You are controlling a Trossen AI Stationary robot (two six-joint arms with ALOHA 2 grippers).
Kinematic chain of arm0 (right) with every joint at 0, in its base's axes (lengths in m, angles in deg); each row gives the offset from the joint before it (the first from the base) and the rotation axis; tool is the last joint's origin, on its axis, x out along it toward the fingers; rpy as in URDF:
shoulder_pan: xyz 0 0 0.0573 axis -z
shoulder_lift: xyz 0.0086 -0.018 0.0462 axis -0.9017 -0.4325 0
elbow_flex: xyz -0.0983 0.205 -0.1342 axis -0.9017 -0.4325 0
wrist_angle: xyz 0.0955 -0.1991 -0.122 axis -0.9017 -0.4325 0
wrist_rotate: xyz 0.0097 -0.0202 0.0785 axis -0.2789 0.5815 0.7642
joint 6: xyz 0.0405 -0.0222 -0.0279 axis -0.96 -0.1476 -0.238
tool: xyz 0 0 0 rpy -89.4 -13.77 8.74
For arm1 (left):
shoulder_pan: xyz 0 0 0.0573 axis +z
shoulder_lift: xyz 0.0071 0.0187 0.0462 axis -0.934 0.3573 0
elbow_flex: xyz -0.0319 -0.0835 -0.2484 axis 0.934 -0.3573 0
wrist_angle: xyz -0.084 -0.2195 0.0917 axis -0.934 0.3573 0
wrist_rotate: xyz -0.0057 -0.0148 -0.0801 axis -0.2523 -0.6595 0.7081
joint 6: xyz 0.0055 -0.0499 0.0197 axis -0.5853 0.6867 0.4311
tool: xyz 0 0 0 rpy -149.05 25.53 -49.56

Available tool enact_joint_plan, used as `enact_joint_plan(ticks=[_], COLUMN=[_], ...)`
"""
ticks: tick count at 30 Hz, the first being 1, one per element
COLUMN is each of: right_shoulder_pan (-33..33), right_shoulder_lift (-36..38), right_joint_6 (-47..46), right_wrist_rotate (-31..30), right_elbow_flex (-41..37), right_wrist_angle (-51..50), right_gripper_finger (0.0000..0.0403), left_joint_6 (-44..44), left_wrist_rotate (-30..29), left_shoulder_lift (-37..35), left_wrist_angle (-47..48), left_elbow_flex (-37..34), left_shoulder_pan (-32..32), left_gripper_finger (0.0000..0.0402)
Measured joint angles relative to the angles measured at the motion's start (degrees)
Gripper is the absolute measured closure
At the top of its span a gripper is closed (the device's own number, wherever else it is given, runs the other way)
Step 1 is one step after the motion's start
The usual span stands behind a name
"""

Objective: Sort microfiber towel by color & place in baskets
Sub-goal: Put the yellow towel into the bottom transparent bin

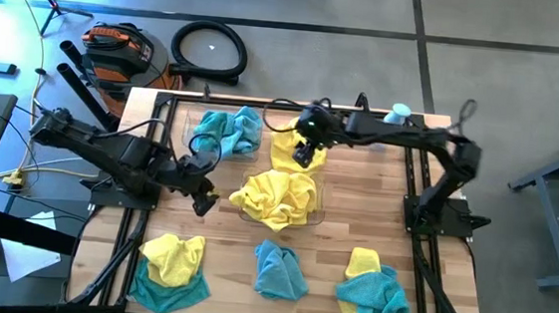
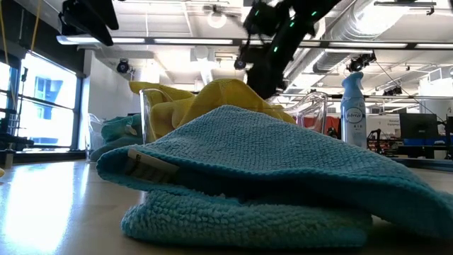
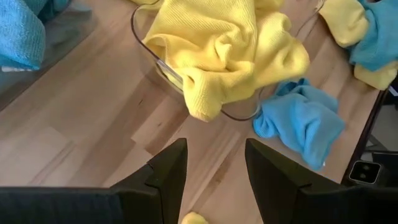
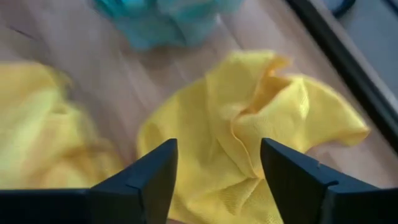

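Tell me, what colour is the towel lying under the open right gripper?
Yellow towel, clearest in the right wrist view.

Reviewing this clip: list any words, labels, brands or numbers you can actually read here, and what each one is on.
None can be read for certain.
Spray bottle: a label with a dark script logo, too small to read.
Teal towel in the low view: a white sewn-in tag, print blurred.
Orange-and-black tool bag on the floor: no legible marking.
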Motion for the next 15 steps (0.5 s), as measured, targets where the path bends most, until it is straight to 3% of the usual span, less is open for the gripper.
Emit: enact_joint_plan(ticks=[7,12,15], right_shoulder_pan=[2.2,4.1,5.7], right_shoulder_lift=[-12.3,-17.2,-19.5], right_joint_6=[-1.2,-2.6,-4.6], right_wrist_rotate=[0.2,0.5,3.9], right_elbow_flex=[5.7,6.5,6.4], right_wrist_angle=[-3.9,-3.4,-3.3], right_gripper_finger=[0.0138,0.0136,0.0146], left_joint_6=[2.8,2.8,2.6], left_wrist_rotate=[-3.8,-5.8,-5.7], left_shoulder_lift=[0.0,0.0,0.0], left_wrist_angle=[0.0,0.1,0.1], left_elbow_flex=[0.0,0.0,0.0], left_shoulder_pan=[-3.0,-4.4,-4.5], left_gripper_finger=[0.0250,0.0250,0.0250])
